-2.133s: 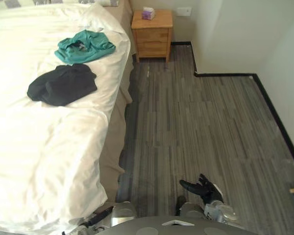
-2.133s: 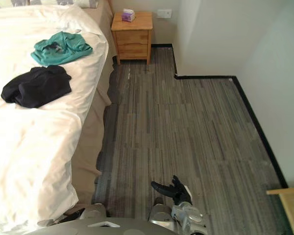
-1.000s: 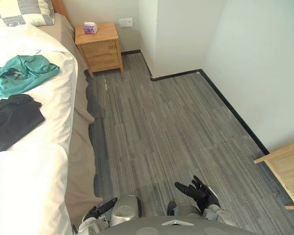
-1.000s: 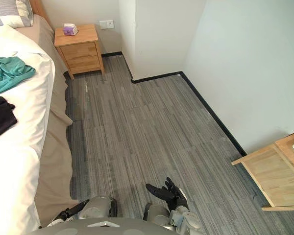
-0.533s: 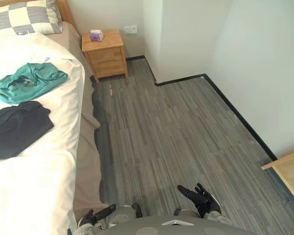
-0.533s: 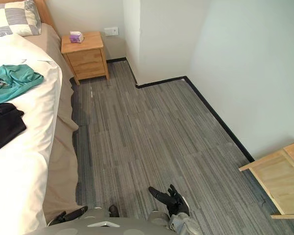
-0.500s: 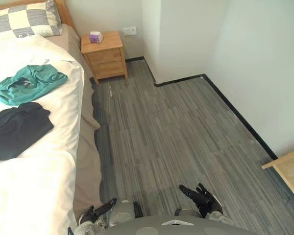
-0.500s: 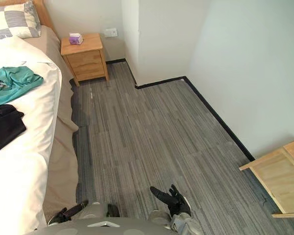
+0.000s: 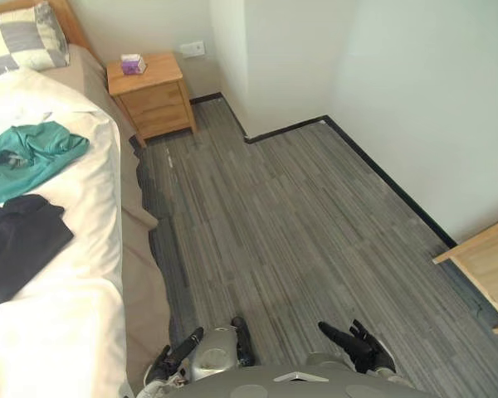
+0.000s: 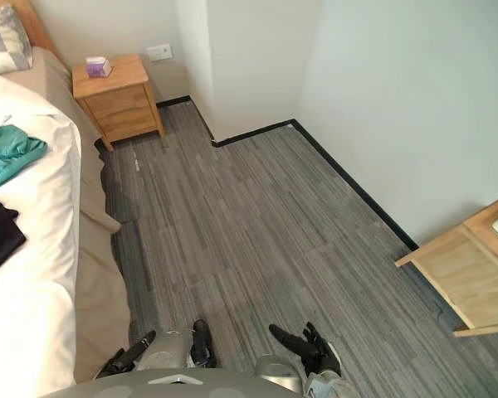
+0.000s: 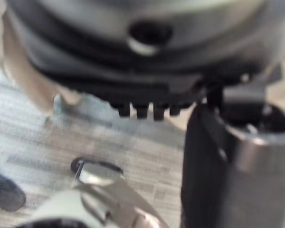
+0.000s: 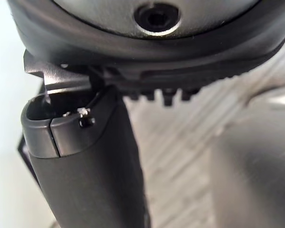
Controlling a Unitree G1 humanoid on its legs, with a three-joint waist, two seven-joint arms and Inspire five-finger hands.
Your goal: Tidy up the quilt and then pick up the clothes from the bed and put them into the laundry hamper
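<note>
Two garments are counted, a teal garment [image 9: 33, 153] and a black garment [image 9: 17, 245]. One bed [image 9: 141, 274], one quilt [image 9: 66, 332] and one pillow [image 9: 21, 41] are seen. One nightstand [image 9: 153, 99] is counted, with one tissue box [image 9: 134, 64]. One wall socket [image 9: 192, 49] and one wooden table [image 10: 473, 274] are counted as well

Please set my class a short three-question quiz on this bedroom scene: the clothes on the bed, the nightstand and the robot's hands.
1. True or false: the teal garment and the black garment both lie on the white quilt.
2. What stands on the nightstand? A) a lamp B) a small purple box C) a cup
3. Fill in: the left hand and the right hand, both open and low in the head views, hold ____.

Key: 1 true; 2 B; 3 nothing.
</note>
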